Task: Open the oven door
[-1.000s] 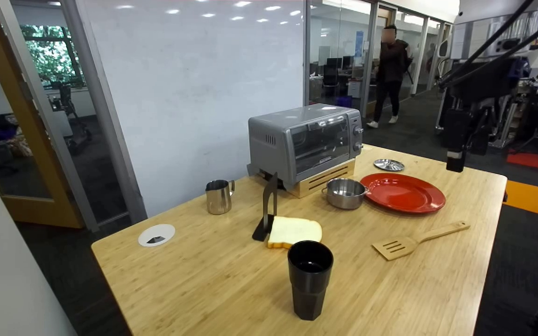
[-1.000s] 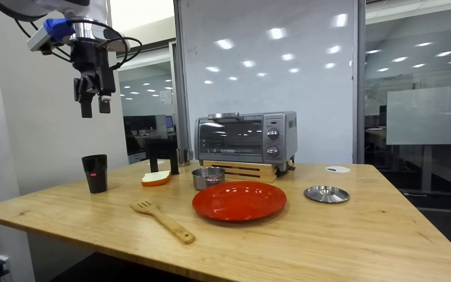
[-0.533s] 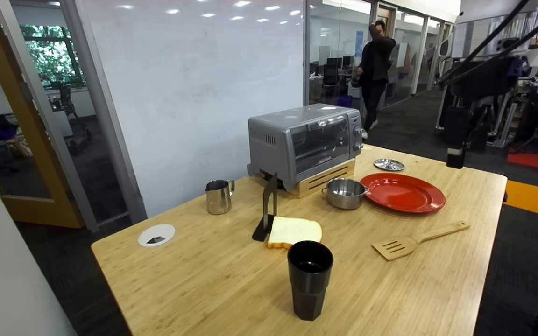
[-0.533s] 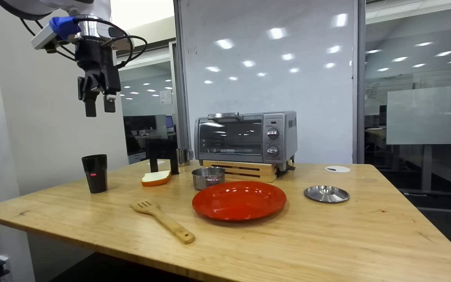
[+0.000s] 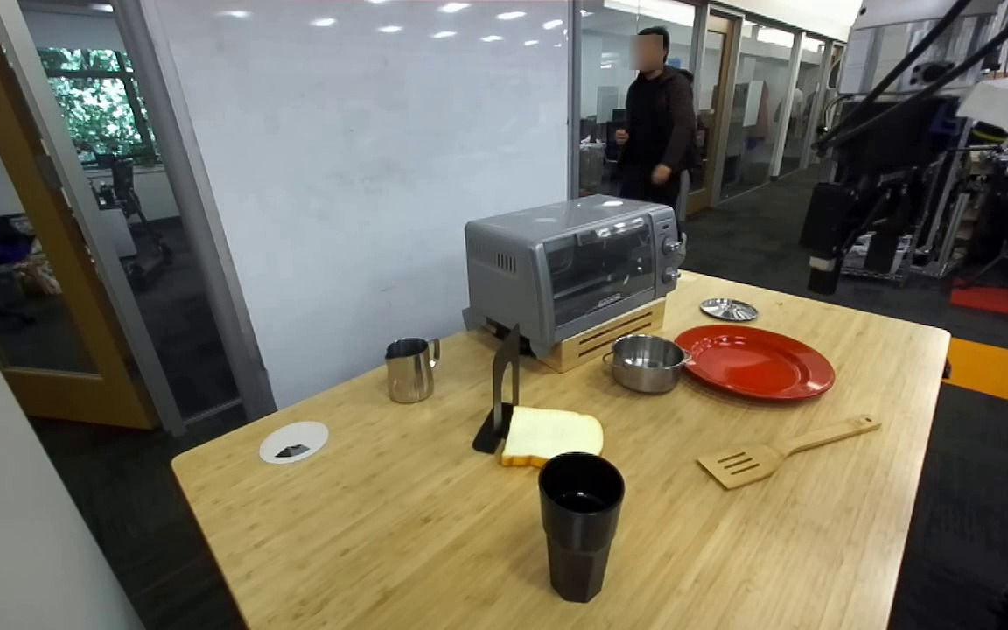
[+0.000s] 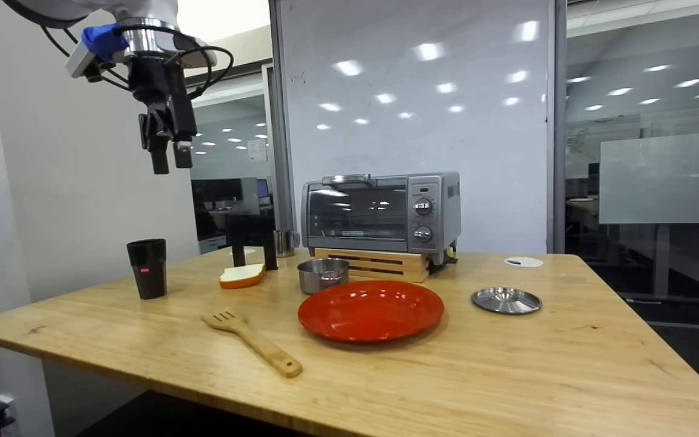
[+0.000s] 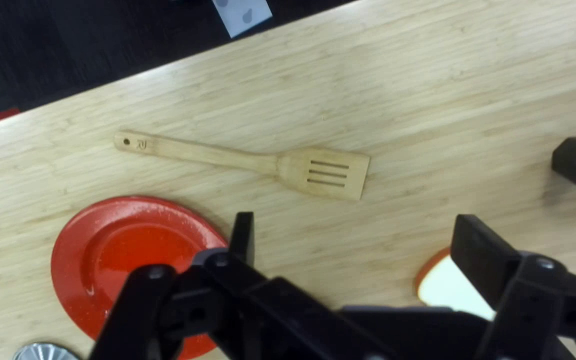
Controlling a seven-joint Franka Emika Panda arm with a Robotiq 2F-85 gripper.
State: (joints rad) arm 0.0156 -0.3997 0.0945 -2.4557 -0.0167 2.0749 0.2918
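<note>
Your fingers [image 7: 244,237] are spread wide, pointing down, with nothing between them; the gripper [image 6: 172,162] hangs over the table [image 6: 568,358], well apart from the toaster oven [image 5: 517,280]. In an exterior view the oven door [image 6: 358,213] lies to the right of the fingers and farther off, looking closed. Its handle [image 6: 347,180], a silver bar, runs left to right along the door's top edge. The line between your fingertips seems closer to lying along that bar than across it, so a turn of the wrist is probably needed if you mean to pinch it. In height, the tips look a little above it, though that is hard to judge.

In the wrist view you see a pale wooden spatula [image 7: 268,164], flat, with three slots. Farther out comes the glossy red plate [image 6: 371,312], round with a broad rim; the exterior views also show a small steel pot [image 6: 320,280], smooth and shiny, standing near the toaster oven; whether pot and plate touch is unclear.

In the exterior views, the door is dark glass, slick enough to show bright reflections, framed in silver metal. Two round knobs [image 6: 423,207] sit to its right, and the boxy gray toaster oven rests on a slatted wooden riser [image 6: 413,270].
</note>
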